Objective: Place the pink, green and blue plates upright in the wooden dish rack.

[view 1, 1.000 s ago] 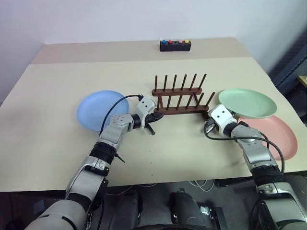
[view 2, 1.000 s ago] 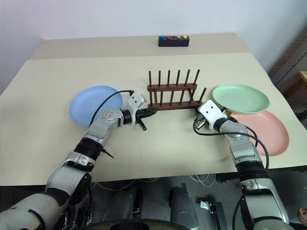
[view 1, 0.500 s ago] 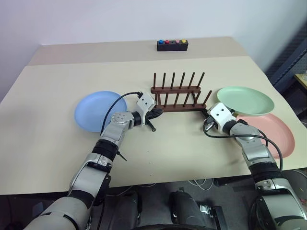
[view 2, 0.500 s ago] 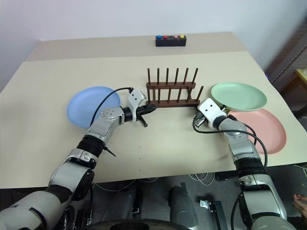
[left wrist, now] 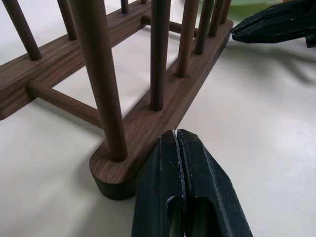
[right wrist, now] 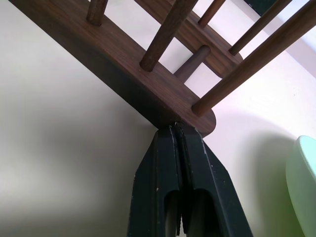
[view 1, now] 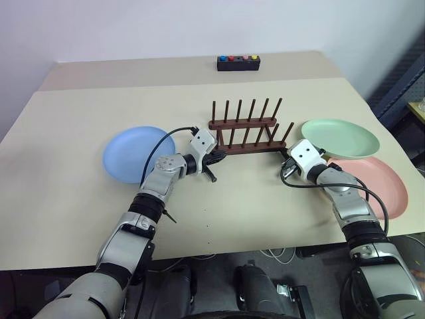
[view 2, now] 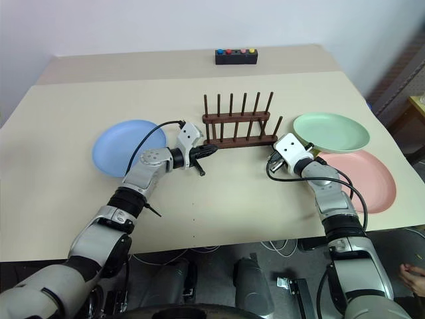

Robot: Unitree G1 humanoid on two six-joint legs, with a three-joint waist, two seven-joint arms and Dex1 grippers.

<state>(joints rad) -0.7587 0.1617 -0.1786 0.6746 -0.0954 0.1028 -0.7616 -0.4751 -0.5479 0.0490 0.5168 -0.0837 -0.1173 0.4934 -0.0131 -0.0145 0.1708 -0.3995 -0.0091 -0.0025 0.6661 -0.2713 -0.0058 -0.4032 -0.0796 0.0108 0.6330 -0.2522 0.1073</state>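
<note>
Centrally on the beige tabletop [view 1: 80, 219] stands the wooden dish rack [view 1: 247, 127], empty, with a claw at each end of its near rail. The left claw [left wrist: 177, 140], fingers pressed together and holding nothing, has its tip at the rail's left end. The right claw [right wrist: 175, 131], likewise closed and empty, touches the rail's right end. The blue plate [view 1: 136, 153] lies flat left of the rack; the green plate [view 1: 340, 138] overlaps the pink plate [view 1: 378, 183] to the right.
</note>
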